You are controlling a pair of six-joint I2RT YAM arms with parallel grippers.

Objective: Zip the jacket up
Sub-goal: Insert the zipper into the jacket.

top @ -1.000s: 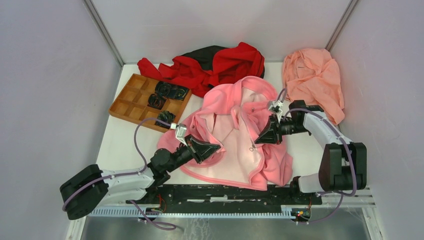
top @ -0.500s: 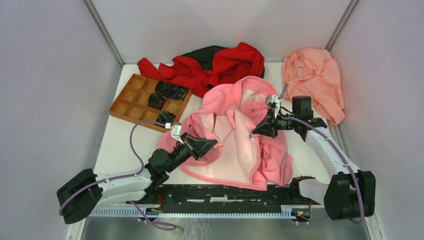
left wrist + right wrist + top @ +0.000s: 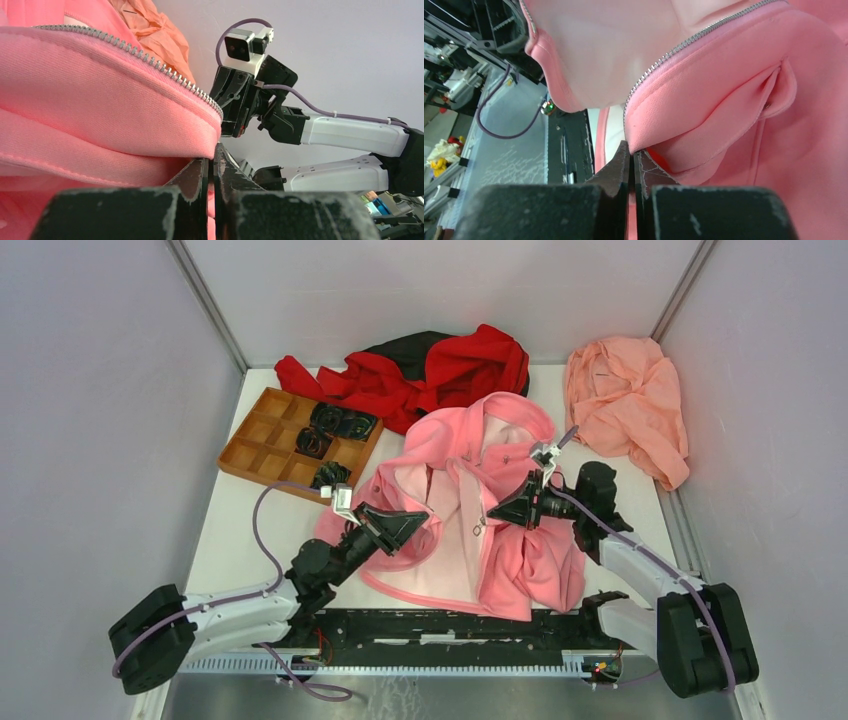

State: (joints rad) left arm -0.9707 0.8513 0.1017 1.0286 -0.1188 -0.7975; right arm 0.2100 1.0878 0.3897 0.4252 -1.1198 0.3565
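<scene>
The bright pink jacket lies open in the middle of the table, its paler lining facing up. A small metal zipper pull dangles from the right front edge. My left gripper is shut on the left front edge; in the left wrist view fleece sits pinched between the jaws, with zipper teeth running above. My right gripper is shut on the right front edge; in the right wrist view the pink hem sits at the tips below the zipper teeth. The two grippers face each other, a short gap apart.
A red-and-black garment lies at the back centre and a salmon cloth at the back right. A wooden compartment tray holding black items sits at the left. The black base rail runs along the near edge.
My right gripper has pulled the right front edge leftward over the lining, narrowing the open gap. My left gripper has shifted slightly up and left, still holding its edge.
</scene>
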